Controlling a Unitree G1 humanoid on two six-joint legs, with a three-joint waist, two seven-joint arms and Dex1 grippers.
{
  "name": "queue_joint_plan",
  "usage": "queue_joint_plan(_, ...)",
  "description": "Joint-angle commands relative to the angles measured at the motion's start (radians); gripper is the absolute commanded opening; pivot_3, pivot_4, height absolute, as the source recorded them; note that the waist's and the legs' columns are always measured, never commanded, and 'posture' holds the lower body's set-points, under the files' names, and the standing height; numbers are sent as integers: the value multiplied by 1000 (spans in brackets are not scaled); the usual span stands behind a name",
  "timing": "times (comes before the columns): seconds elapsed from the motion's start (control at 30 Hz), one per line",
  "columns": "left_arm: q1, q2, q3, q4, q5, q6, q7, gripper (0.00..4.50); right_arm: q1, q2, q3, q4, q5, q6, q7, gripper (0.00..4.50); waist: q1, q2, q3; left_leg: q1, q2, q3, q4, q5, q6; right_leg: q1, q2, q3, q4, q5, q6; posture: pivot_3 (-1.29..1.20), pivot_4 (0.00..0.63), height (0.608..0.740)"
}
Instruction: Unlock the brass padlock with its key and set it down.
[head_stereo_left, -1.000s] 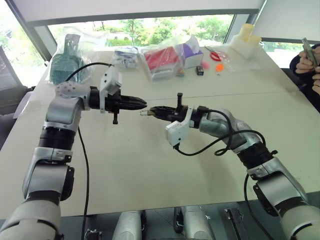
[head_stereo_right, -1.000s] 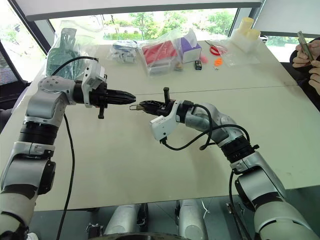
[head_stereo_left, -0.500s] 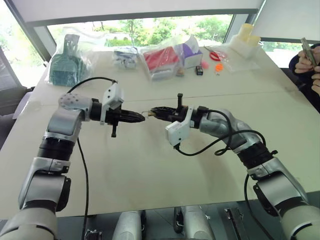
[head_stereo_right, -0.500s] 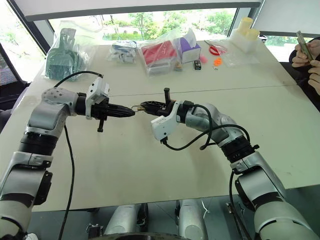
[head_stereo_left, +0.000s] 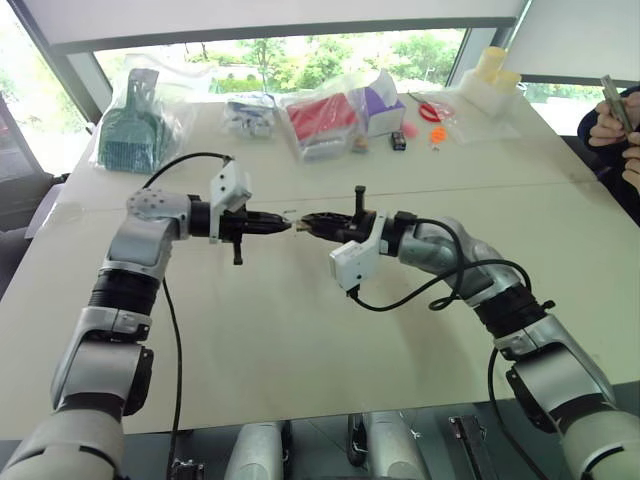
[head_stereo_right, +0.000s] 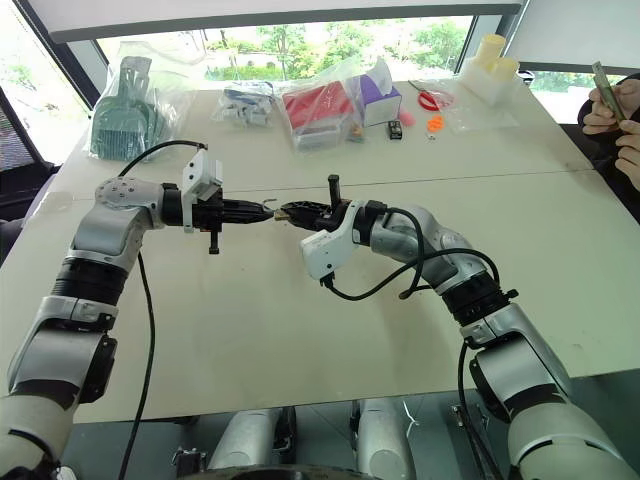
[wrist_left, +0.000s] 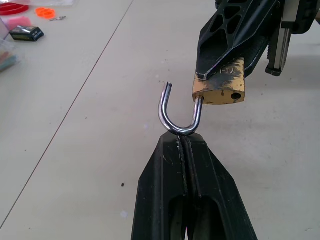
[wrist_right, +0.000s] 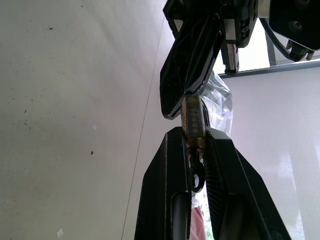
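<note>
The brass padlock (wrist_left: 220, 89) hangs in the air over the white table (head_stereo_left: 280, 340), between my two grippers. My right gripper (wrist_right: 192, 135) is shut on its yellow body (wrist_right: 192, 117). The silvery shackle (wrist_left: 179, 117) stands swung open, with one end free. My left gripper (wrist_left: 182, 140) is shut, and the shackle's bend sits against its tips. In the head views the two grippers meet tip to tip (head_stereo_left: 296, 225). A small dark ring (wrist_right: 196, 177) sticks out behind the padlock between the right fingers; whether it is the key's head I cannot tell.
Along the table's far side lie a bagged green dustpan (head_stereo_left: 135, 125), a bagged red item (head_stereo_left: 325, 118), a purple box (head_stereo_left: 385, 100), red scissors (head_stereo_left: 432, 110), small dark and orange trinkets (head_stereo_left: 399, 141) and white containers (head_stereo_left: 495, 80). A person's hands (head_stereo_left: 615, 125) show at the right edge.
My left gripper has sunk a little and closed the gap to the right one; its tips now sit at the shackle. The right arm has kept still.
</note>
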Motion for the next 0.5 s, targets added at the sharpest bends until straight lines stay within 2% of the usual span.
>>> queue_joint_plan(0.03, 10, 45, 28, -15, 1, -12, -8, 9, 11, 7, -2, 21, 0, -7, -15, 0, 0, 0, 0, 0, 0, 0, 0, 0, 0, 0, 0, 0, 0, 0, 0, 0, 150, 740)
queue_joint_plan(0.5, 160, 119, 43, -194, -18, 38, 42, 9, -39, 56, 93, 359, -155, -87, -185, 0, -3, 0, 0, 0, 0, 1, 0, 0, 0, 0, 0, 1, 0, 0, 0, 0, 150, 740)
